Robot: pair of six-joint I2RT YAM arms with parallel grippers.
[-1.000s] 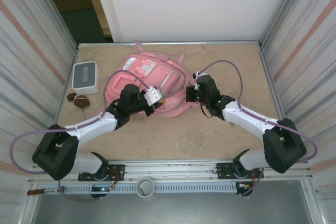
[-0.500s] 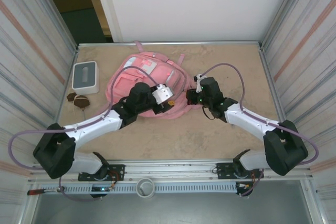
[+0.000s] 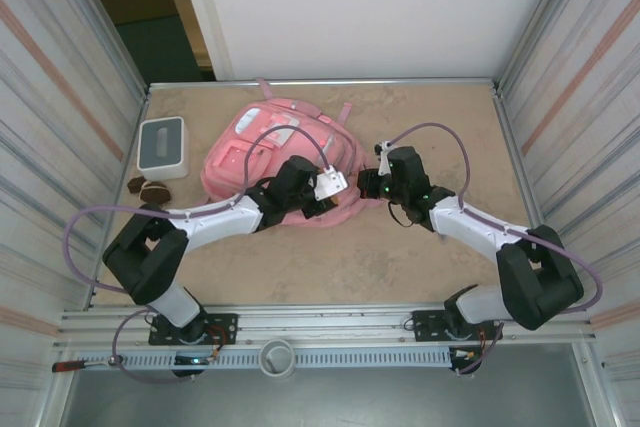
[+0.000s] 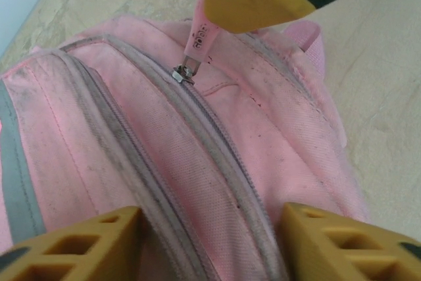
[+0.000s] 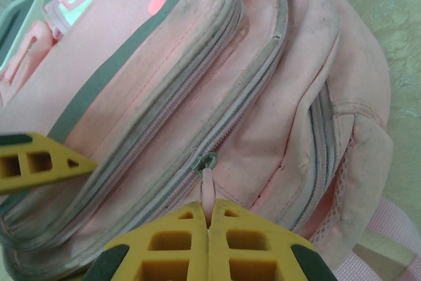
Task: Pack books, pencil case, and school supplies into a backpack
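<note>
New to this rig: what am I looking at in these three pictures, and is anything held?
Two robot arms, each ending in a two-finger pincer. One picture looks down from above; the other two come from a camera on each wrist. On the sandy tabletop lie a large soft pink backpack, a white box with a grey top and small dark brown lumps. The right pincer is shut on the backpack's pink zipper pull; the left pincer stands open over the backpack, holding nothing.
</note>
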